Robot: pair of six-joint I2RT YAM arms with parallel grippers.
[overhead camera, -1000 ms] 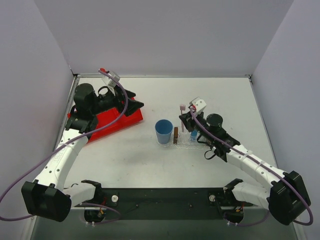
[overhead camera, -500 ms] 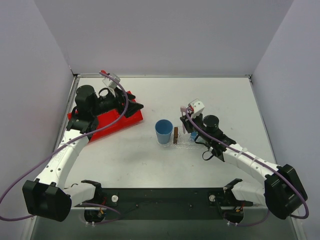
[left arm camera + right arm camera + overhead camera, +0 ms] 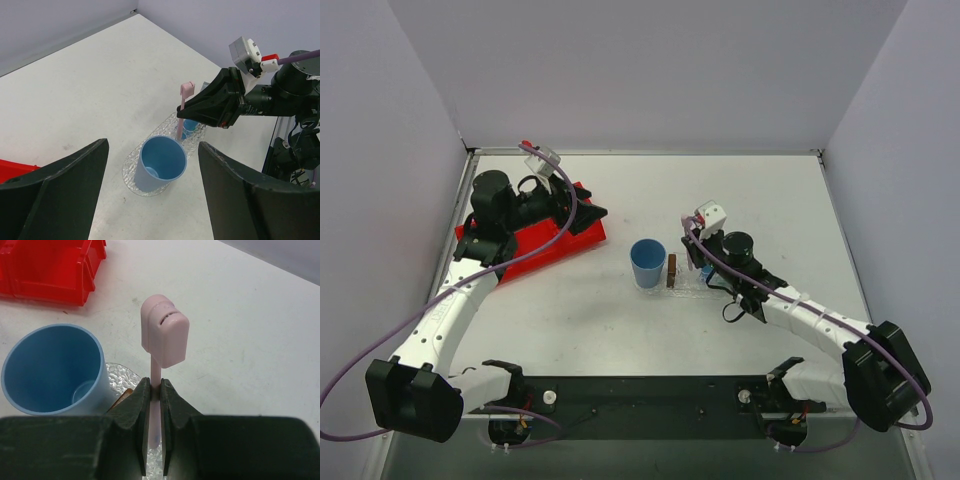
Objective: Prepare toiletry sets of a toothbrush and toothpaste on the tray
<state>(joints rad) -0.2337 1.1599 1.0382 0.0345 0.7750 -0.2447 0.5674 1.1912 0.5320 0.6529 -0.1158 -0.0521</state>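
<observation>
Right gripper (image 3: 155,385) pinches the toothbrush (image 3: 164,337) stem, upright, and has shifted slightly lower over the tray (image 3: 672,272) beside the blue cup (image 3: 647,263). Placement looks close, not yet released. Left gripper (image 3: 586,213) is spread and empty over the red bin (image 3: 535,248).

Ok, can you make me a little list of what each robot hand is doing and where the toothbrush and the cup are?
right gripper: shut on the toothbrush, pinching its thin stem
toothbrush: pink, standing upright with its head on top, right beside the blue cup
left gripper: open, holding nothing, near the red bin
blue cup: upright, nothing seen inside
</observation>
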